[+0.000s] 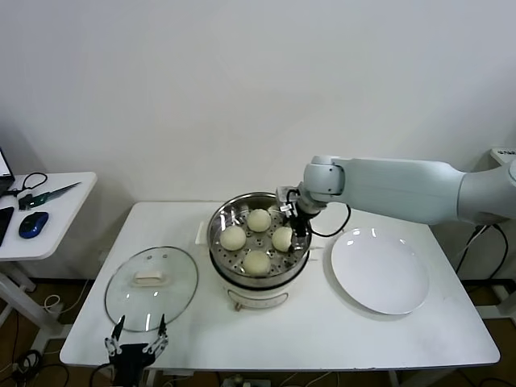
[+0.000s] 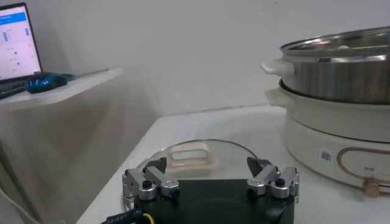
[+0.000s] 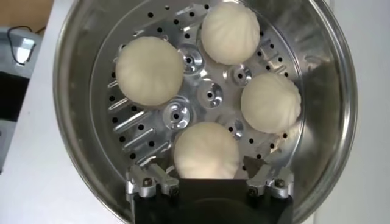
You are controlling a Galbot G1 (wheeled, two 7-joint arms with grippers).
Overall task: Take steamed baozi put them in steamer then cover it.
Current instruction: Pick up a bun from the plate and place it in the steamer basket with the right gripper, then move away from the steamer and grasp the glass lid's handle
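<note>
Several cream-white steamed baozi (image 1: 259,219) lie on the perforated tray of the shiny steamer (image 1: 214,235), which stands on its white base at mid-table. My right gripper (image 1: 295,234) hangs over the steamer's right side. It is open, with one baozi (image 3: 206,146) resting on the tray between its fingers and small gaps on both sides. The other baozi (image 3: 149,70) lie around the tray inside the steamer wall (image 3: 70,91). The cover (image 1: 173,294), a clear glass lid with a white handle, lies flat on the table left of the steamer. My left gripper (image 1: 139,329) waits open at the front edge just before the cover (image 2: 234,149).
An empty white plate (image 1: 379,270) lies right of the steamer. A side table (image 1: 64,201) at far left carries a blue mouse (image 1: 33,224), cables and a laptop (image 2: 15,39). The steamer's base (image 2: 329,140) stands close to the right of the left gripper (image 2: 206,165).
</note>
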